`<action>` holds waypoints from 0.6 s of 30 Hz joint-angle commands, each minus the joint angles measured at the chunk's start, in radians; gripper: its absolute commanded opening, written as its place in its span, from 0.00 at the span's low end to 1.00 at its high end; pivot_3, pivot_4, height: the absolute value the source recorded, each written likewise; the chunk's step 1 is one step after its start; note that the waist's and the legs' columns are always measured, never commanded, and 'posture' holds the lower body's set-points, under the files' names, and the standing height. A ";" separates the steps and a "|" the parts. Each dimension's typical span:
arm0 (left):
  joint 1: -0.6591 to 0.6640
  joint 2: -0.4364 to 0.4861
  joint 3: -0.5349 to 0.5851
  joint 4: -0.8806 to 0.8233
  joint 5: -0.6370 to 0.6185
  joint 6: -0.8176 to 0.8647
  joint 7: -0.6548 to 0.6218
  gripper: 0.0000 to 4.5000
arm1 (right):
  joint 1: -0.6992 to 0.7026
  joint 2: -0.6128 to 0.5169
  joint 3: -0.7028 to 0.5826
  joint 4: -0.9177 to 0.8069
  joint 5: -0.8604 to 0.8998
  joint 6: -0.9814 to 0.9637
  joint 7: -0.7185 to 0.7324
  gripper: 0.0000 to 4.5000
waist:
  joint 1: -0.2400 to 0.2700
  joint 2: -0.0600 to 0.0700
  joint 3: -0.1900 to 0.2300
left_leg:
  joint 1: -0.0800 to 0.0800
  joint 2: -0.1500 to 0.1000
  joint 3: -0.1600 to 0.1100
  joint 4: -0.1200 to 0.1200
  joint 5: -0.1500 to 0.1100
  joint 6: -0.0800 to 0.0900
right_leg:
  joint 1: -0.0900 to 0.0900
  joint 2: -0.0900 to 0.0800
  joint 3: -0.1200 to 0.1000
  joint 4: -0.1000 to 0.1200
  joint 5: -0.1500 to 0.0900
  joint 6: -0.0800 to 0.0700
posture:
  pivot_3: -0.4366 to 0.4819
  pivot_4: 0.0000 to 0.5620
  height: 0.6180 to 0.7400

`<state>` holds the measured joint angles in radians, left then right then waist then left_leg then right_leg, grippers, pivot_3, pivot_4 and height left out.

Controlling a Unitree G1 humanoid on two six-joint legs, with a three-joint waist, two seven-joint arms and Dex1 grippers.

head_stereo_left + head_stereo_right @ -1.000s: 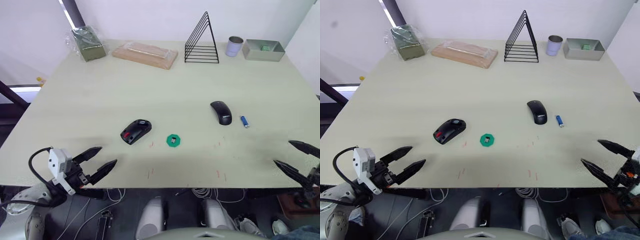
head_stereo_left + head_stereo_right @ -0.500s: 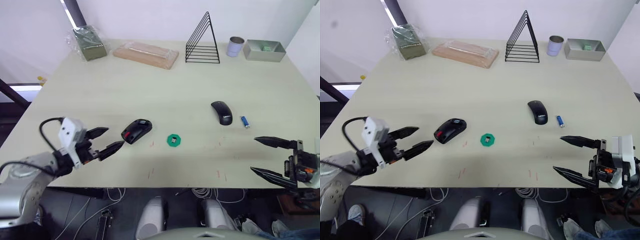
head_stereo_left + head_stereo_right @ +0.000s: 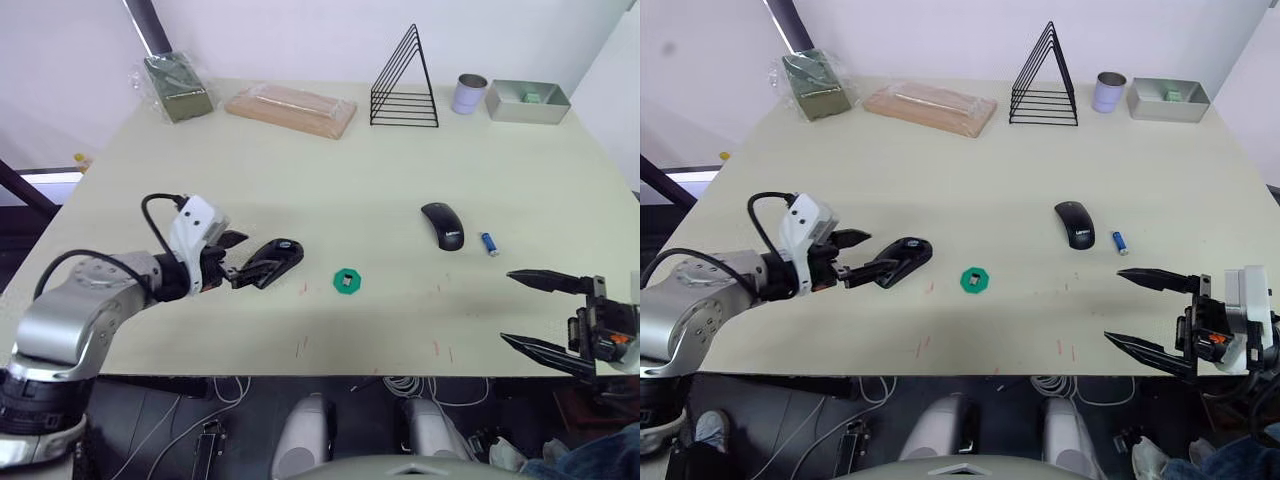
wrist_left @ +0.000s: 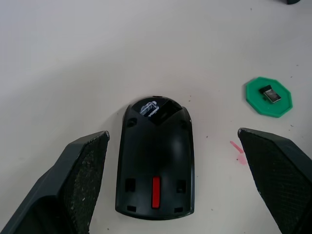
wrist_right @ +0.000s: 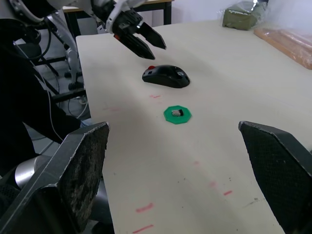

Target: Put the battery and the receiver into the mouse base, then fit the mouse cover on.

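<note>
The black oval mouse base [image 4: 155,163] with its red inner part lies on the pale bench [image 3: 330,190]. The left gripper [image 3: 238,262] hovers right at it, fingers [image 4: 80,180] spread wide to either side, not touching. Just beside the base lies a flat green octagonal disc [image 3: 347,282] carrying the tiny dark receiver [image 4: 270,94]. Farther that way rests the glossy black mouse cover [image 3: 443,226], the small blue battery [image 3: 489,243] just beyond. The right gripper [image 3: 545,315] hangs well apart from the base, fingers wide, empty.

The mouse base [image 3: 272,262] lies left of the receiver [image 3: 347,282]; mouse cover [image 3: 443,225] and battery [image 3: 489,243] lie right.
</note>
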<state>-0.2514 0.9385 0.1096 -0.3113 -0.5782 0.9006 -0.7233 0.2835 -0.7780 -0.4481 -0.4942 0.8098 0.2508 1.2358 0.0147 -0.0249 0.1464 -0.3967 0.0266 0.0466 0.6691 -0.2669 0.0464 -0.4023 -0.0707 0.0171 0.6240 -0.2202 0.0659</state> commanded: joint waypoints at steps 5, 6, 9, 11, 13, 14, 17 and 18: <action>-0.122 -0.015 -0.118 0.127 0.104 -0.021 -0.027 1.00 | -0.002 0.026 -0.004 -0.064 -0.006 -0.023 -0.042 0.99 | 0.002 -0.001 0.000 | 0.000 -0.001 0.000 0.000 0.000 0.000 | 0.000 0.000 0.000 0.000 0.000 0.000 | 0.48 0.27 1.00; -0.131 -0.016 -0.134 0.138 0.116 -0.028 -0.035 1.00 | 0.002 0.032 -0.003 -0.071 -0.008 -0.024 -0.050 0.99 | 0.002 -0.001 0.000 | 0.000 -0.001 -0.001 0.000 0.000 0.000 | 0.000 0.000 0.000 0.000 0.000 0.000 | 0.48 0.27 1.00; -0.172 -0.032 -0.182 0.180 0.152 -0.044 -0.056 1.00 | 0.017 0.048 -0.008 -0.090 -0.013 -0.030 -0.071 0.99 | 0.002 -0.001 0.000 | -0.001 -0.001 0.000 0.000 0.000 0.000 | 0.000 0.000 0.000 0.000 0.000 0.000 | 0.48 0.27 1.00; -0.197 -0.046 -0.203 0.196 0.162 -0.049 -0.074 1.00 | 0.030 0.055 -0.011 -0.101 -0.018 -0.036 -0.079 0.99 | 0.003 -0.001 0.000 | -0.001 -0.001 -0.001 0.000 0.000 0.000 | 0.001 0.000 0.000 0.000 0.000 0.000 | 0.48 0.27 1.00; -0.213 -0.053 -0.223 0.206 0.174 -0.054 -0.097 1.00 | 0.045 0.061 -0.012 -0.113 -0.023 -0.040 -0.087 0.99 | 0.002 -0.001 0.000 | -0.001 -0.001 0.000 0.001 0.000 0.000 | 0.001 0.000 0.000 0.000 0.000 0.000 | 0.48 0.27 1.00; -0.218 -0.055 -0.228 0.211 0.179 -0.056 -0.106 1.00 | 0.048 0.062 -0.012 -0.117 -0.024 -0.040 -0.090 0.99 | 0.002 -0.001 0.000 | -0.001 -0.001 0.000 0.001 0.000 0.000 | 0.001 0.000 0.000 0.000 0.000 0.000 | 0.48 0.27 1.00; -0.228 -0.062 -0.239 0.231 0.200 -0.074 -0.122 1.00 | 0.054 0.064 -0.013 -0.127 -0.023 -0.042 -0.102 0.99 | 0.000 -0.001 0.000 | -0.001 -0.001 -0.001 0.001 0.000 0.000 | 0.001 0.000 0.000 0.000 0.000 0.000 | 0.48 0.27 1.00; -0.231 -0.066 -0.242 0.239 0.208 -0.079 -0.129 1.00 | 0.056 0.065 -0.013 -0.129 -0.023 -0.043 -0.105 0.99 | 0.000 -0.001 0.000 | -0.001 -0.001 -0.001 0.001 0.000 0.000 | 0.001 0.000 0.000 0.001 0.000 0.000 | 0.48 0.27 1.00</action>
<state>-0.4669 0.8700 -0.1329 -0.0696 -0.3840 0.8445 -0.8380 0.3390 -0.7175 -0.4399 -0.5886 0.7768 0.2272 1.1372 0.0147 -0.0260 0.1461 -0.3973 0.0252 0.0457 0.6697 -0.2668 0.0465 -0.4017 -0.0705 0.0169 0.6246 -0.2201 0.0662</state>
